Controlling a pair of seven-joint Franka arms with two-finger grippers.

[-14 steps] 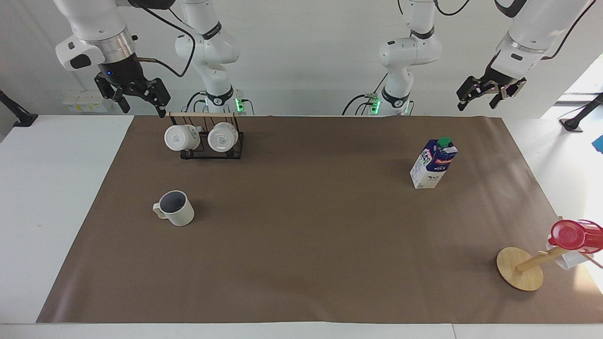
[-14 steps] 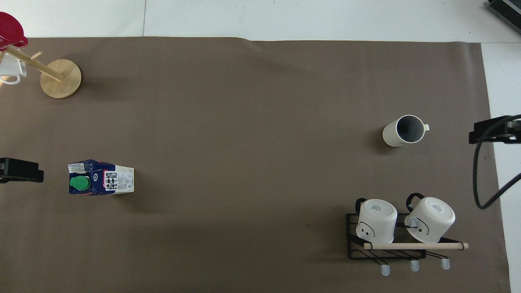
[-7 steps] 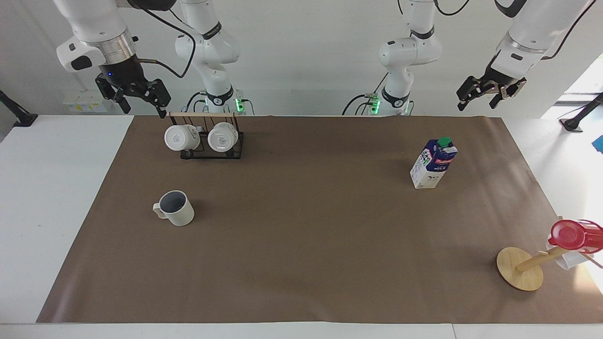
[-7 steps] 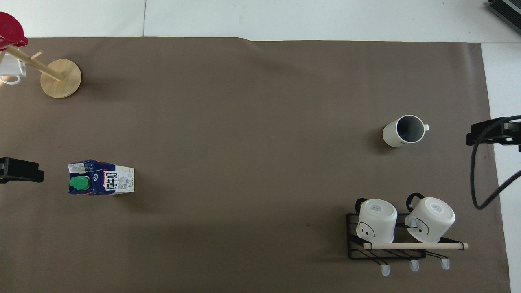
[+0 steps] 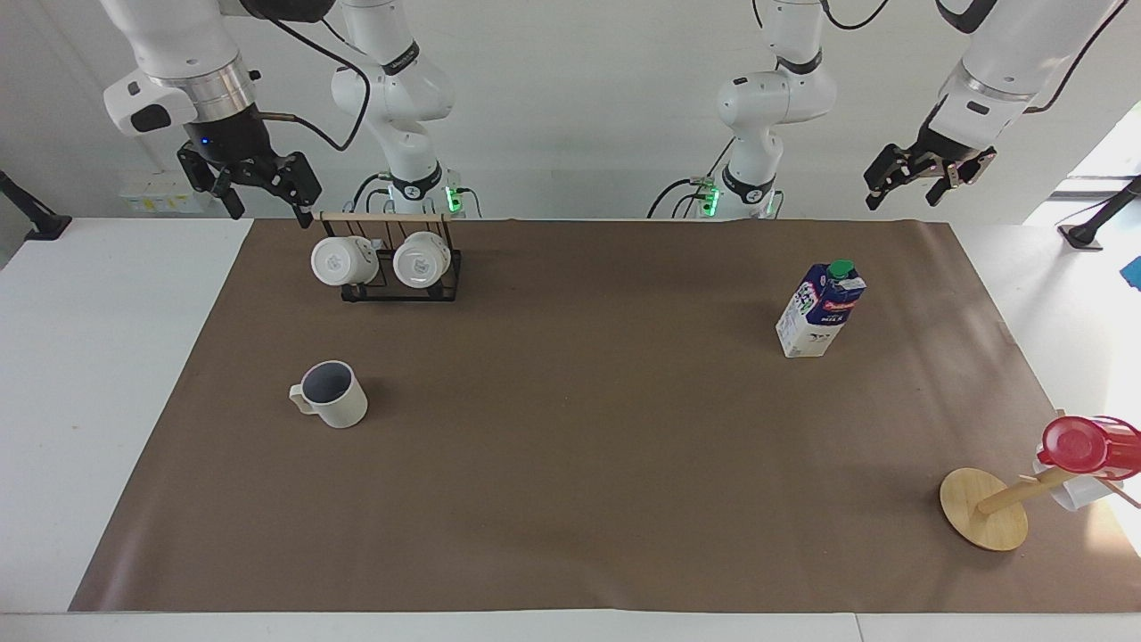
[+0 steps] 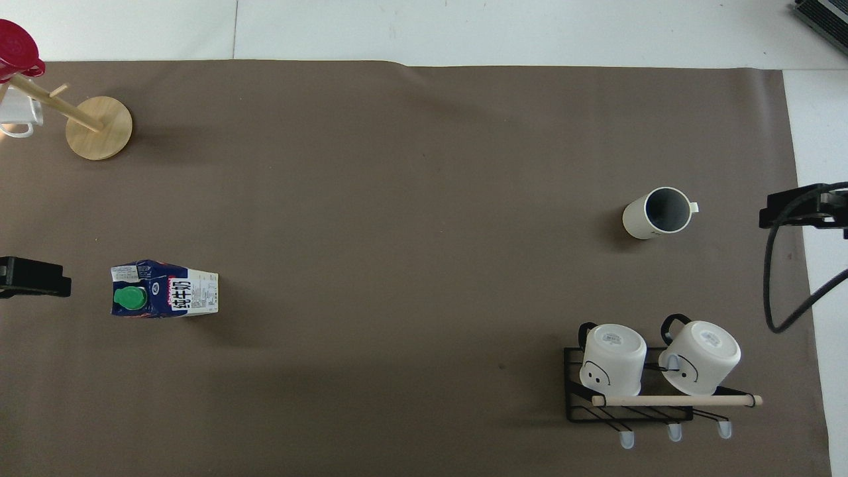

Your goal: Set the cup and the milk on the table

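The cream-white cup [image 5: 332,394] [image 6: 656,213] stands upright on the brown sheet of the table [image 5: 579,464] [image 6: 397,199], toward the right arm's end, farther from the robots than the rack. The milk carton [image 5: 820,309] [image 6: 165,289] stands upright on the sheet toward the left arm's end. My right gripper [image 5: 266,201] [image 6: 805,209] hangs open and empty in the air beside the rack, over the sheet's edge. My left gripper [image 5: 923,183] [image 6: 33,277] hangs open and empty, raised over the table's left-arm end, apart from the milk.
A black wire rack [image 5: 392,285] [image 6: 573,397] with a wooden bar holds two white mugs, near the robots. A wooden mug tree [image 5: 985,508] [image 6: 98,127] with a red cup [image 5: 1083,444] [image 6: 16,46] stands at the corner farthest from the robots, at the left arm's end.
My right gripper has barely moved. The left gripper, cup and milk have not moved.
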